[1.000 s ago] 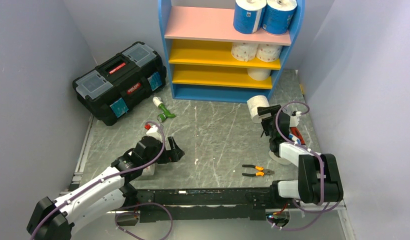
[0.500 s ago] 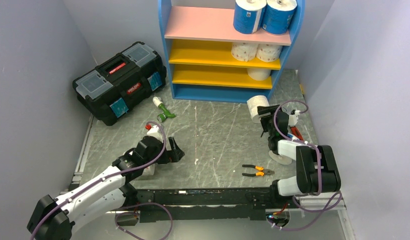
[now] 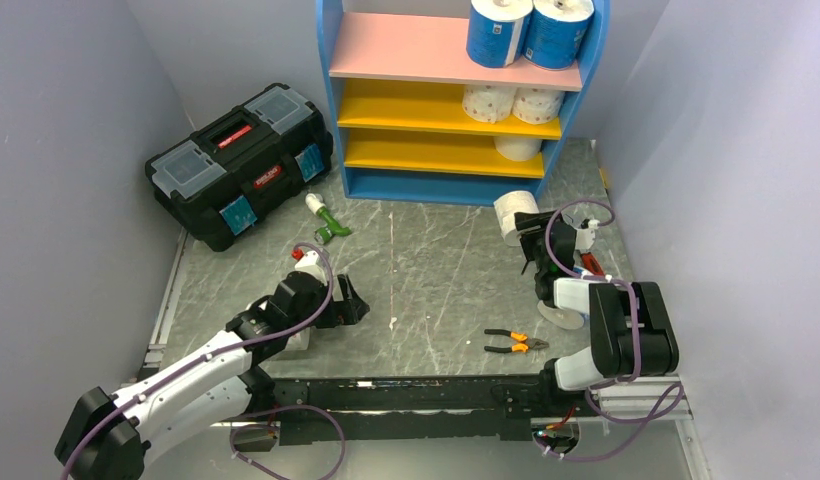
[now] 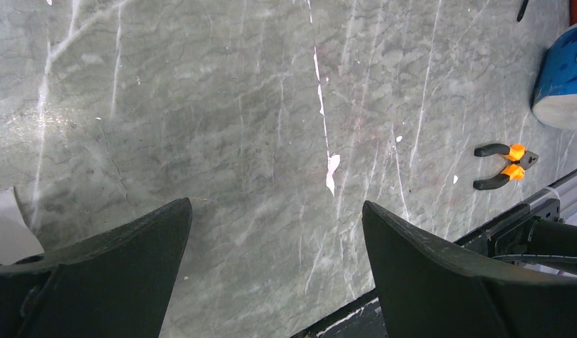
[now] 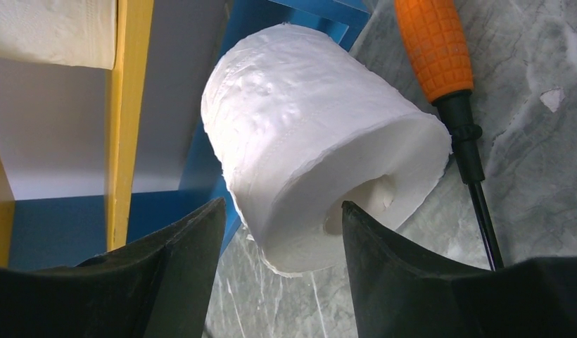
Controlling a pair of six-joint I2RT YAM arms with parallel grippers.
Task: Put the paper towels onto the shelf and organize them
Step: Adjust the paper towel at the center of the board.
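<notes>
A plain white paper towel roll (image 5: 321, 134) lies on its side on the table in front of the shelf (image 3: 426, 50). My right gripper (image 5: 282, 211) is closing on the roll's near end: one finger sits against its outer side, the other at its core hole. In the top view this roll (image 3: 512, 212) rests by the shelf's right foot. Two blue-wrapped rolls (image 3: 526, 30) stand on the pink board, two dotted rolls (image 3: 513, 102) on the upper yellow board, one white roll (image 3: 518, 147) on the lower. My left gripper (image 4: 276, 208) hangs open over bare table.
A black toolbox (image 3: 241, 160) sits at the back left, with a green-handled tool (image 3: 326, 222) near it. Orange pliers (image 3: 514, 342) lie near the front rail. An orange-handled screwdriver (image 5: 440, 70) lies right beside the white roll. A blue-wrapped roll (image 4: 563, 77) rests by the right arm.
My right gripper's jaws have narrowed around the white roll's end. The roll stays on the table. The left arm has not moved.
</notes>
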